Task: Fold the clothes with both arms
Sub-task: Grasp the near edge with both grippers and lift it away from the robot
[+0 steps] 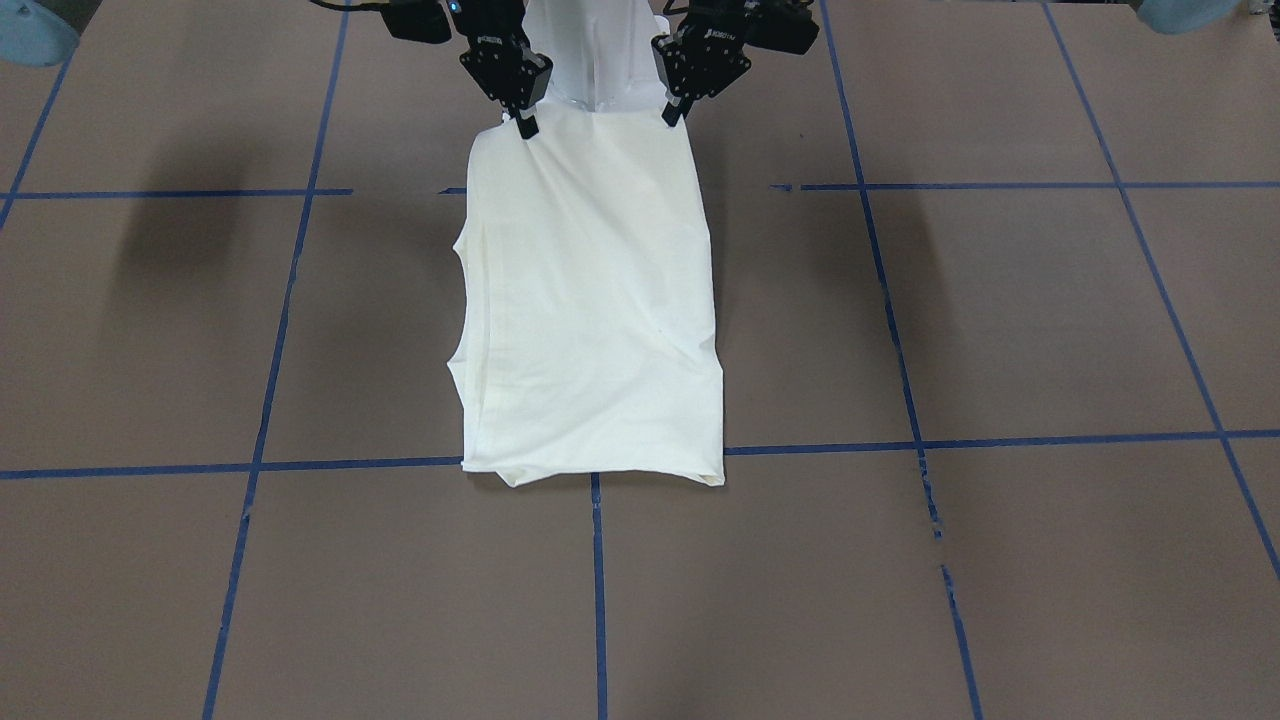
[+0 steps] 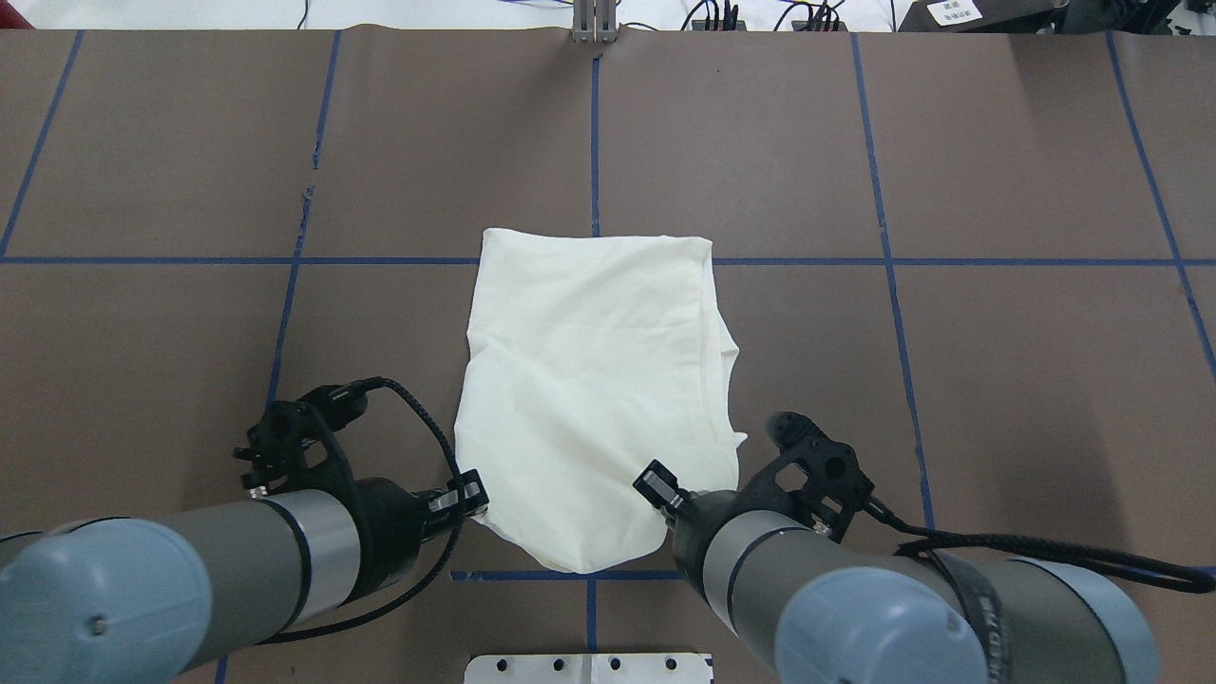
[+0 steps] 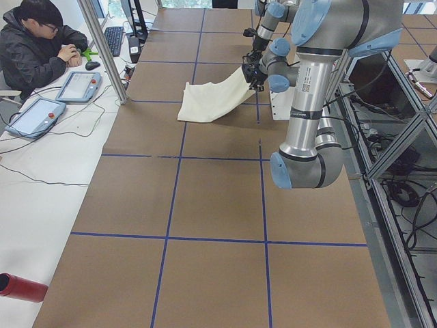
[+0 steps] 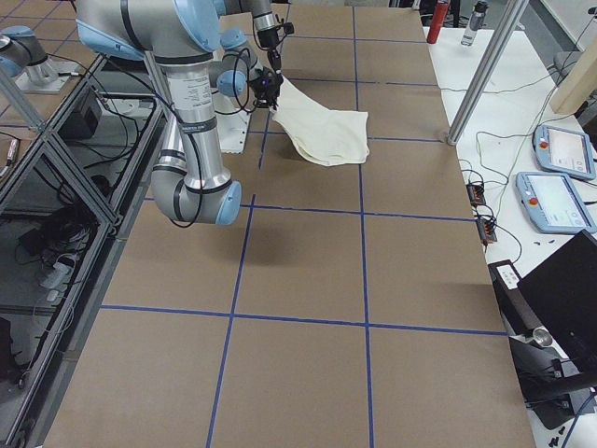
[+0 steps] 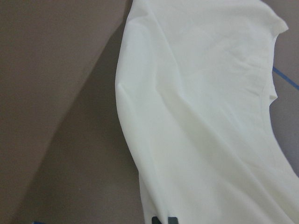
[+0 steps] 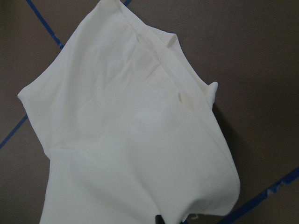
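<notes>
Front view: shirt [image 1: 590, 310] is gripped at its robot-side corners, left hand [image 1: 676, 112] and right hand [image 1: 524, 124] both clenched on cloth. The edge is raised, presumably for folding over. Overhead: far end is rested on the bench [image 2: 807, 361]. Wrist views: fingertips barely shown.

- A table [image 2: 760, 142] covered in flat brown paper, crossed by blue tape lines [image 2: 888, 190] that form a grid of large squares.
- A cream shirt [image 2: 594, 380], plain side up, stretches ahead of both grippers, its far edge resting on the table.
- Its near edge is raised off the table, one corner pinched by the left gripper [image 2: 465, 496], the other by the right gripper [image 2: 655, 484].
</notes>
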You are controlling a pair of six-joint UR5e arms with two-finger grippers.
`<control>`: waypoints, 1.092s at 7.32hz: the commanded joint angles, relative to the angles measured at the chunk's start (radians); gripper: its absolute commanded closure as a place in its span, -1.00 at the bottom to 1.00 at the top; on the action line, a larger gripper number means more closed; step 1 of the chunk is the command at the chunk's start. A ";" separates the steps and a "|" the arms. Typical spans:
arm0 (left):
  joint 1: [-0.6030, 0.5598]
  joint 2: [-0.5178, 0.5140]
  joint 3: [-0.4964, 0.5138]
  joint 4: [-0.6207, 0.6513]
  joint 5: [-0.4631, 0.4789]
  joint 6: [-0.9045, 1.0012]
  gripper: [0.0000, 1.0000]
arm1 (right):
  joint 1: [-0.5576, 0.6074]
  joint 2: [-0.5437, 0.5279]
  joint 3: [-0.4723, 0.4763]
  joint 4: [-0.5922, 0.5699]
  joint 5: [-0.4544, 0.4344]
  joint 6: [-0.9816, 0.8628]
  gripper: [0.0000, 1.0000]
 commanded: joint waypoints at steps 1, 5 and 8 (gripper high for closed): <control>0.007 -0.020 -0.073 0.132 -0.053 0.003 1.00 | -0.057 0.000 0.054 -0.111 -0.030 0.019 1.00; -0.151 -0.158 0.135 0.131 -0.058 0.214 1.00 | 0.091 0.039 -0.120 -0.052 -0.018 -0.052 1.00; -0.242 -0.249 0.327 0.111 -0.055 0.300 1.00 | 0.217 0.069 -0.339 0.131 0.026 -0.121 1.00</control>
